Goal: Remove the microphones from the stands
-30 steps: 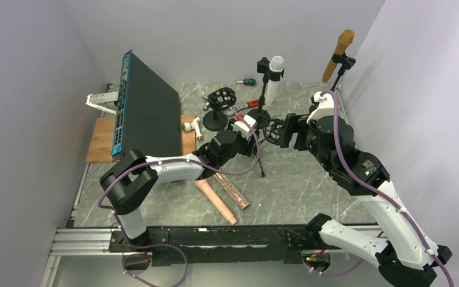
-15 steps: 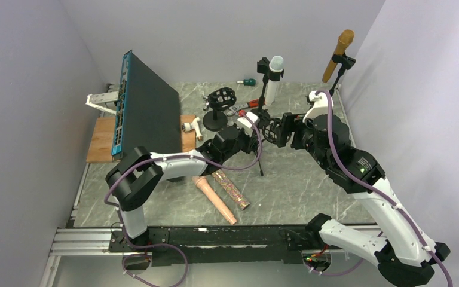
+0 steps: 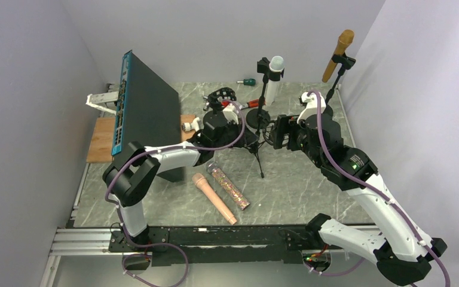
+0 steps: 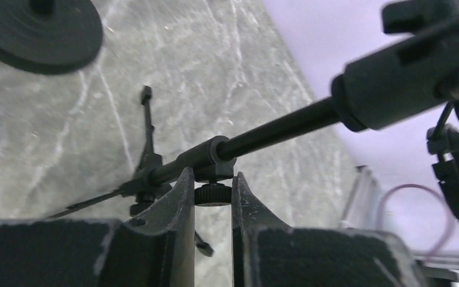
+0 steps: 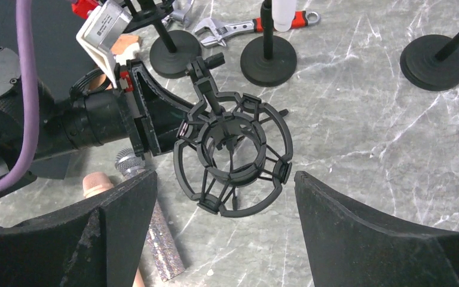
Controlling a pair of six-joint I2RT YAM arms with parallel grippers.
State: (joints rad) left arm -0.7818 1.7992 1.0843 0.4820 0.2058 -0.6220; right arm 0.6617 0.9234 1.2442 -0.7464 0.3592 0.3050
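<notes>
Near floor: I see a pink microphone (image 3: 214, 199) and a glitter microphone (image 3: 229, 187) lying side by side at lower centre of the top view, already off any stand.
Step in hand: I judge I am working at the tripod stand (image 3: 259, 146), whose shock mount (image 5: 234, 154) is empty in the right wrist view.
Left gripper (image 4: 213, 197): pinched nearly together on the small knob (image 4: 213, 194) under the stand's tube clamp, low centre of the left wrist view.
Left arm pose: stretched low across the floor from lower left toward centre, wrist level.
Right gripper (image 5: 227, 197): spread wide, one finger at each lower corner of its view, the mount just beyond the gap, nothing held.
Right arm pose: elbow high at right, wrist turned left toward the mount.
Farther back: a white microphone (image 3: 274, 72) and a gold microphone (image 3: 337, 55) remain clipped upright on their stands at upper centre and upper right.
Next move: I reckon the right arm stays at the shock mount.
</notes>
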